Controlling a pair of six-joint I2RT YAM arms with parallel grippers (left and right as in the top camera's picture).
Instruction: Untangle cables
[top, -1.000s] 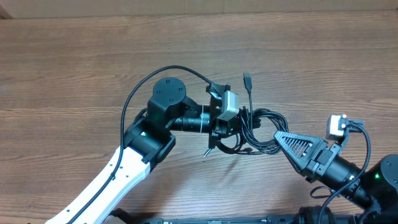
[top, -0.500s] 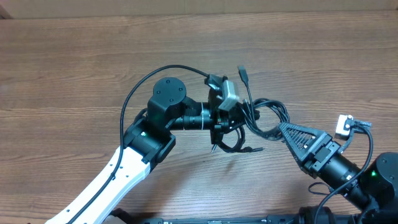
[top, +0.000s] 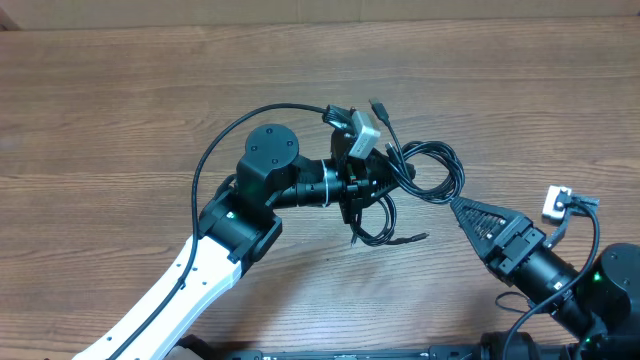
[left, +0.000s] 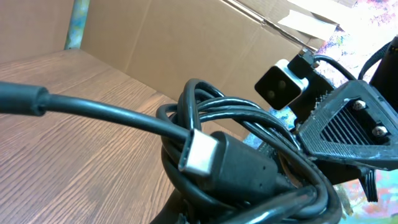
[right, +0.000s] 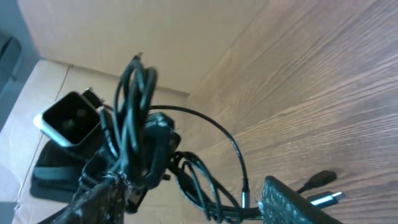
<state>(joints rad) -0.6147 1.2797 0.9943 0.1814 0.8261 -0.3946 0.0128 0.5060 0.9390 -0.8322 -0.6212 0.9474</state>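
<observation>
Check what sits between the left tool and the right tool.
Only the cables. The bundle gripped in the left tool loops out almost to the tip of the right tool. The overhead view shows it.

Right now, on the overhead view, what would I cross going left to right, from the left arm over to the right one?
white link of the left arm → round black joint → the cables, bunched and lifted → right gripper, just clear of them → right wrist camera

White left arm (top: 170, 290) with black joints (thin black wire (top: 208, 160) looping alongside); right end effector (top: 460, 207) black, ribbed, triangular.
</observation>
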